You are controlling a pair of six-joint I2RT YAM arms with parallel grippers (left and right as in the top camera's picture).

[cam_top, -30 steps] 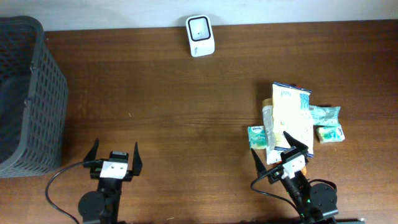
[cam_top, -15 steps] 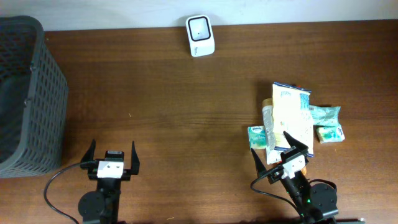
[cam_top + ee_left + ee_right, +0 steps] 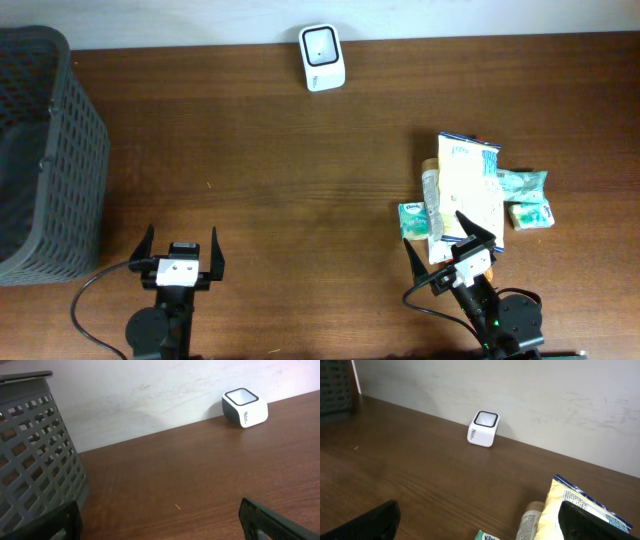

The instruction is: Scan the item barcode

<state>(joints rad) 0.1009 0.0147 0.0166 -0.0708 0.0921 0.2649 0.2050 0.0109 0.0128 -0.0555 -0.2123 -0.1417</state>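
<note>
1. The brown wooden tabletop (image 3: 300, 170) carries all the things.
2. A dark grey lattice basket (image 3: 45, 150) stands upright at the left edge of the tabletop, well apart from everything else.
3. A yellow and white snack bag (image 3: 470, 185) lies flat on the right side of the tabletop. It lies on top of a small pile of goods.
4. The left hand (image 3: 182, 238) sits at the near edge, to the right of the basket. Its fingers are spread wide and hold nothing.
5. The right hand (image 3: 438, 235) sits at the near edge just below the pile. Its fingers are released and grasp nothing. In the overhead view one fingertip overlaps the near end of the bag; contact cannot be told.
6. The white barcode scanner (image 3: 322, 58) stands at the far edge, near the wall, between the two sides and well apart from the pile.
7. A tube (image 3: 431, 190) lies along the left edge of the bag, partly under it.
8. A green packet (image 3: 413, 220) lies left of the tube. Two more green packets (image 3: 528, 213) lie right of the bag.
</note>
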